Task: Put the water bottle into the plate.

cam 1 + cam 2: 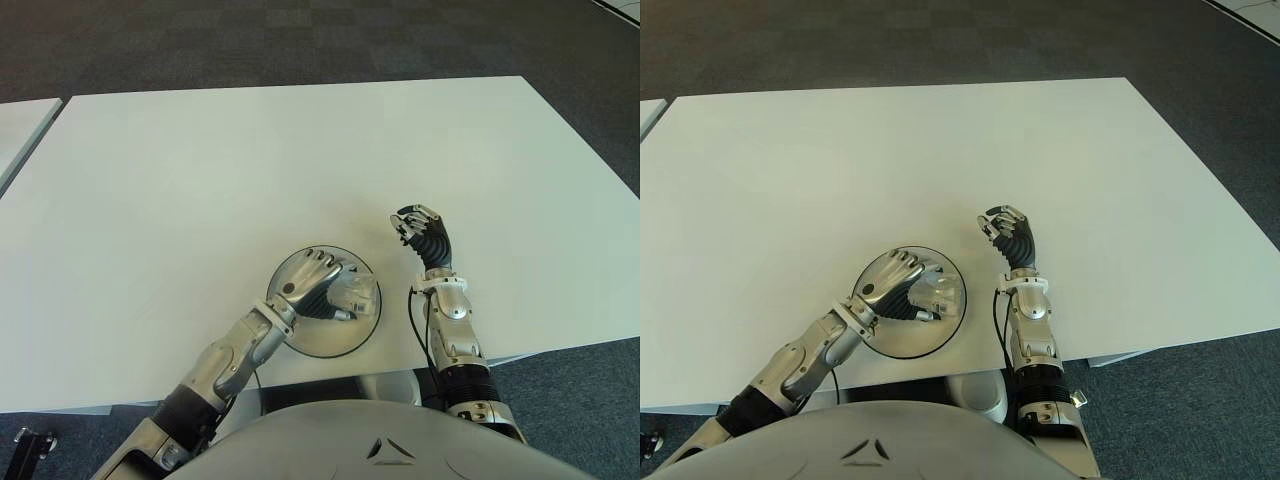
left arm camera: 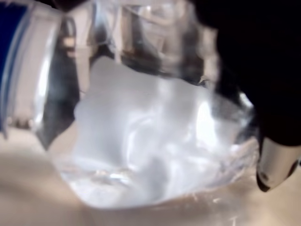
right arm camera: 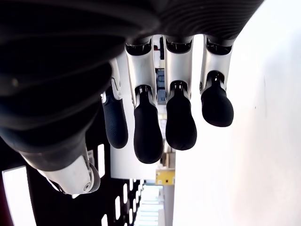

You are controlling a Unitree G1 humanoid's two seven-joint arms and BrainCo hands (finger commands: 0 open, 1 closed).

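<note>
1. Gripping the bottle (image 1: 352, 296), the left hand (image 1: 315, 287) sits over the plate (image 1: 330, 345) on the table (image 1: 200, 180); the bottle looks down in it, so only release seems left
2. Left wrist: fingers (image 2: 275, 160) wrap the bottle
3. Right wrist: right hand (image 1: 425, 238), beside the plate's right, fingers (image 3: 148, 129) loosely curled, empty

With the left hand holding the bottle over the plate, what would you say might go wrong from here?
The clear plastic water bottle lies on its side in the round grey plate; once the left hand lets go, it may roll toward the rim. Its fingers could also drag it out. The right hand shows beside the plate, to its right.
</note>
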